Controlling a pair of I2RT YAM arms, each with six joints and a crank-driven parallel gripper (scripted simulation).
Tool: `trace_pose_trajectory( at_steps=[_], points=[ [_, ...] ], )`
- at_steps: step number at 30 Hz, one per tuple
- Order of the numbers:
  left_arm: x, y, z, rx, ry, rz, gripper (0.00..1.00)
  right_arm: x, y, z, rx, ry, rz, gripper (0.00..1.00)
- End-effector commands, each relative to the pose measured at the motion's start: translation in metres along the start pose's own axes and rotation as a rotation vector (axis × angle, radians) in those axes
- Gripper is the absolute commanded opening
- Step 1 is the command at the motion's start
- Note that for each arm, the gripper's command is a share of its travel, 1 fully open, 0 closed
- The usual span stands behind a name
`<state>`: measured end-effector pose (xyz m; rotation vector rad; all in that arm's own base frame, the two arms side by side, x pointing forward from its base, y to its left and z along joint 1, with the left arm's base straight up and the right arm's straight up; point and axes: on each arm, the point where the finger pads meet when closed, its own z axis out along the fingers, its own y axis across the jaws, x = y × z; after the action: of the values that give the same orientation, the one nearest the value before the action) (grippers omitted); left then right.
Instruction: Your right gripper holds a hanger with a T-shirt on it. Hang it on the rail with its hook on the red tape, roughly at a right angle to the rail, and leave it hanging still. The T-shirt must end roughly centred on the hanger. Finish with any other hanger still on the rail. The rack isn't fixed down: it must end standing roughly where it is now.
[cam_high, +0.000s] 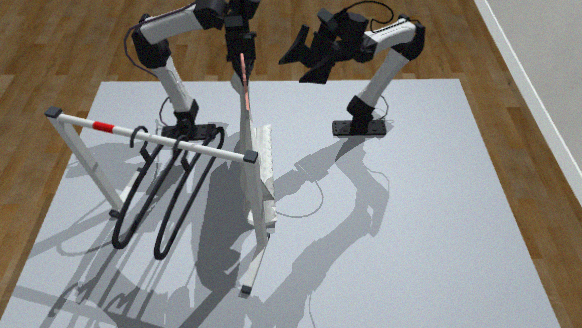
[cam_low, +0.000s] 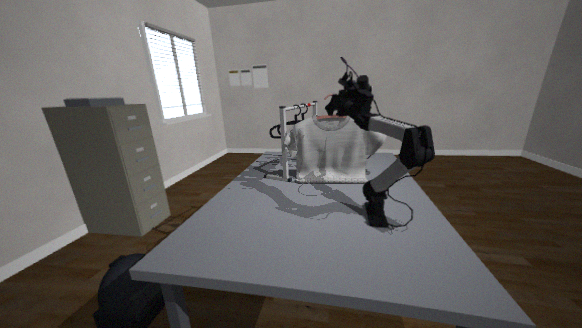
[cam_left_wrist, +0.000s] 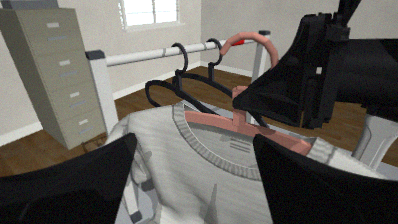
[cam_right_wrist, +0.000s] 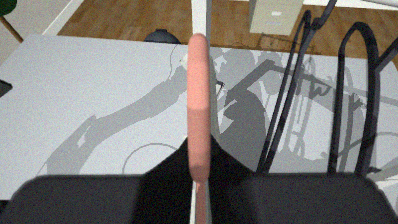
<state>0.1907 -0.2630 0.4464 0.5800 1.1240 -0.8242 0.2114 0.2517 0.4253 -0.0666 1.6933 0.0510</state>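
My right gripper (cam_high: 242, 70) (cam_left_wrist: 234, 101) (cam_right_wrist: 200, 135) is shut on the neck of the pink hanger (cam_left_wrist: 215, 120) (cam_right_wrist: 198, 85) (cam_low: 327, 116); its hook stands free in the air, off the rail. The grey-white T-shirt (cam_low: 332, 150) (cam_left_wrist: 155, 132) hangs on it, the collar roughly centred round its neck. In the top view it hangs edge-on beside the rack's near right end. The white rail (cam_high: 205, 149) (cam_left_wrist: 135, 58) carries red tape (cam_high: 103, 127) (cam_low: 309, 105) near its far end. My left gripper (cam_high: 297, 71) (cam_left_wrist: 195, 136) is open and empty, facing the shirt's front.
Two black hangers (cam_high: 119, 244) (cam_high: 160, 252) hang on the rail between the red tape and the end post (cam_high: 258, 210) (cam_left_wrist: 102, 90) nearest the shirt. The rack's foot (cam_high: 255, 270) stands on the pale table (cam_high: 425, 200). A filing cabinet (cam_low: 100, 170) stands beyond the table.
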Motion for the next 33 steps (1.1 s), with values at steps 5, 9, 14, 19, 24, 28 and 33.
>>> trace_pose_trajectory(
  at_steps=[5, 9, 14, 19, 24, 28, 33],
  points=[
    [-0.027, 0.0, 0.003, -0.007, -0.075, 0.004, 1.0, -0.001, 0.003, -0.008, -0.103, 0.012, 0.165, 0.02],
    [-0.027, 0.0, 0.003, -0.007, -0.075, 0.004, 1.0, 0.009, -0.024, 0.01, -0.058, 0.005, 0.237, 0.02],
    [-0.027, 0.0, 0.003, -0.007, -0.075, 0.004, 1.0, 0.016, -0.05, 0.042, 0.016, -0.014, 0.208, 0.02],
    [-0.027, 0.0, 0.003, -0.007, -0.076, 0.005, 1.0, 0.011, -0.052, 0.083, 0.084, -0.026, 0.159, 0.02],
    [-0.027, 0.0, 0.003, -0.007, -0.076, 0.005, 1.0, 0.004, -0.059, 0.126, 0.147, -0.044, 0.117, 0.02],
    [-0.027, 0.0, 0.003, -0.007, -0.076, 0.005, 1.0, 0.004, -0.068, 0.157, 0.192, -0.049, 0.083, 0.02],
    [-0.027, 0.0, 0.003, -0.007, -0.077, 0.005, 1.0, 0.005, -0.074, 0.173, 0.217, -0.05, 0.064, 0.02]
  ],
)
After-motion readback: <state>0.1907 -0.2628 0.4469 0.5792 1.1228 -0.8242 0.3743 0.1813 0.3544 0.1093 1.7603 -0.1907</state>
